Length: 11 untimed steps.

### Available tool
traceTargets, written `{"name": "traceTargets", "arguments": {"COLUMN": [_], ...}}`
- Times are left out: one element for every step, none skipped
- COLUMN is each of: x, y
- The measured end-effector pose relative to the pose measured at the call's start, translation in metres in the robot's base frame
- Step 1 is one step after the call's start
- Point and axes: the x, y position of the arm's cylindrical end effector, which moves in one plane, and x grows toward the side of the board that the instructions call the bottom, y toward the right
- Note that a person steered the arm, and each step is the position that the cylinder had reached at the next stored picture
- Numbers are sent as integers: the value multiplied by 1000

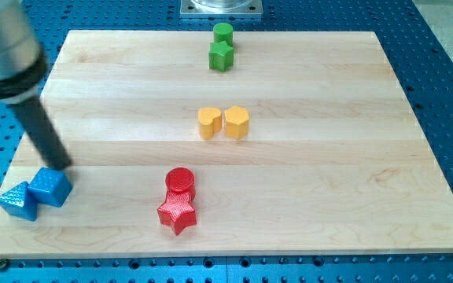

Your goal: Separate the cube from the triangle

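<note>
Status: separation not yet achieved. The cube (51, 187) and the triangle (18, 201) sit at the lower left of the frame, near the board (329, 196) corner, with their sides touching or very nearly so; the triangle lies to the left and slightly lower.

Our rod descends from the upper left, and my tip (63, 167) stands just above the cube's upper edge, at its upper right. Whether it touches the cube cannot be confirmed. The rod carries no jaws and grasps nothing; it only pushes.

Remaining work, as we judge it: move the cube away from the triangle, toward the open centre of the board. From its present position, the tip appears poorly placed for that push.

The other blocks lie well apart and are not involved.
</note>
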Motion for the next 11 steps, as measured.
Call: {"name": "traceTargets", "arguments": {"x": [24, 85, 109, 73, 59, 32, 43, 12, -19, -31, -45], "y": [-51, -34, -12, 2, 56, 41, 47, 51, 36, 68, 117]}}
